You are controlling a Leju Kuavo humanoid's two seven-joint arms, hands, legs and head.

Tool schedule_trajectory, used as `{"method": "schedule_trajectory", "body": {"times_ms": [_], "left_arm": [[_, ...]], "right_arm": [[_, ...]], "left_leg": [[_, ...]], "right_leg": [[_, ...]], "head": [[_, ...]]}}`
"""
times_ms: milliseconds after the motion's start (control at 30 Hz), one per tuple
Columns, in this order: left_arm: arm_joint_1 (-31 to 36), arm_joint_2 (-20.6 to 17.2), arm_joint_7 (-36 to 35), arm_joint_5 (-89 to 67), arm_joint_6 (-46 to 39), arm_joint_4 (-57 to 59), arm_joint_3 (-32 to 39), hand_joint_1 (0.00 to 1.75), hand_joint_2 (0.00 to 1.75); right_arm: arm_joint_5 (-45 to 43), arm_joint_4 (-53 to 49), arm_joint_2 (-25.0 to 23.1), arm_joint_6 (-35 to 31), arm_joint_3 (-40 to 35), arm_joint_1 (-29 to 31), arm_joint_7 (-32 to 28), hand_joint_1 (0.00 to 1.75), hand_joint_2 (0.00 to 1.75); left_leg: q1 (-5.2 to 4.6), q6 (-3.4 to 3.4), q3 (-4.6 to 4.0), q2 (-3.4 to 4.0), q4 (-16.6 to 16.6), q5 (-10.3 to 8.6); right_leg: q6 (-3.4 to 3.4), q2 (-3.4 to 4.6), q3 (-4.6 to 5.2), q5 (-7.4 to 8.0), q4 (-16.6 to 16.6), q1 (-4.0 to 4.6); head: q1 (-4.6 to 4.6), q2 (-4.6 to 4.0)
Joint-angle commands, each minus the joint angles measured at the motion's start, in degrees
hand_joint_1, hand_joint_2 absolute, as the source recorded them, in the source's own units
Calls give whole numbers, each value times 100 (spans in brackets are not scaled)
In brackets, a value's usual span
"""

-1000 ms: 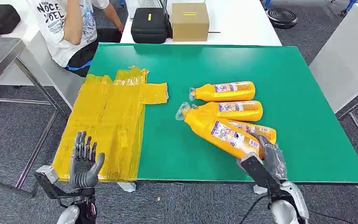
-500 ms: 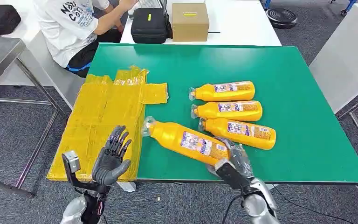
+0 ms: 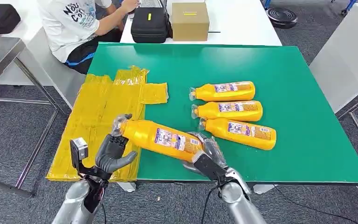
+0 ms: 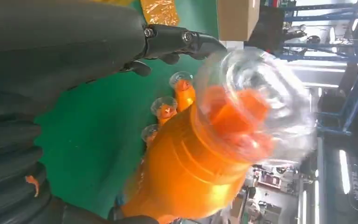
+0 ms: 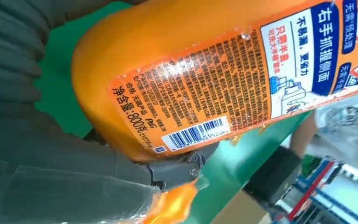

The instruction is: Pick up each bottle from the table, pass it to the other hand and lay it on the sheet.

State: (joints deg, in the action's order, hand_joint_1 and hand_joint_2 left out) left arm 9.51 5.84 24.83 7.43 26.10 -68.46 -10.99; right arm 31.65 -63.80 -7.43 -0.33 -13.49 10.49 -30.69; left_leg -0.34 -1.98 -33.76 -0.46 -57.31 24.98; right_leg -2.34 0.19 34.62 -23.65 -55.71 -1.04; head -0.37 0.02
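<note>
Sheet [image 3: 103, 126] left of three bottles [image 3: 227, 110]

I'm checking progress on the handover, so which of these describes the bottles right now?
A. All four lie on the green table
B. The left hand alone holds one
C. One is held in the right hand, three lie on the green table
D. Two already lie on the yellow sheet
C: the right hand grips the base of one bottle, while three bottles lie on the green table beside it.

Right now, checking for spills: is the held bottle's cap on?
On: a clear cap covers the orange bottle neck in the left wrist view.
</note>
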Motion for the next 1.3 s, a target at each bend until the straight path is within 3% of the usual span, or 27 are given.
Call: {"method": "schedule_trajectory", "body": {"times_ms": [33, 633, 700, 1300], "left_arm": [[218, -144, -14, 116, 123, 429, -129, 0, 175], [156, -133, -214, 496, 343, 440, -83, 0, 175], [144, -128, -301, 872, 431, 366, -107, 0, 175], [242, -113, -372, 1104, 511, 532, -302, 0, 175]], "right_arm": [[-73, 687, -72, -42, -202, 341, -68, 175, 175], [-67, 706, -99, -167, -231, 260, -212, 175, 175], [296, 1007, -102, -598, -149, 193, -111, 175, 175], [575, 1219, -188, -889, -173, 270, -16, 175, 175]], "left_leg": [[5, 10, 17, 4, 4, 3], [10, 14, 28, 11, 2, 12], [8, 14, 25, 7, 3, 9], [8, 12, 18, 1, 3, 6]], "right_leg": [[9, 0, -18, -2, 6, 6], [12, 6, -30, -7, 7, 10], [12, 2, -27, -7, 6, 9], [10, -4, -20, -5, 6, 8]], "head": [[0, 0], [2, 0], [2, 0], [0, 0]]}}
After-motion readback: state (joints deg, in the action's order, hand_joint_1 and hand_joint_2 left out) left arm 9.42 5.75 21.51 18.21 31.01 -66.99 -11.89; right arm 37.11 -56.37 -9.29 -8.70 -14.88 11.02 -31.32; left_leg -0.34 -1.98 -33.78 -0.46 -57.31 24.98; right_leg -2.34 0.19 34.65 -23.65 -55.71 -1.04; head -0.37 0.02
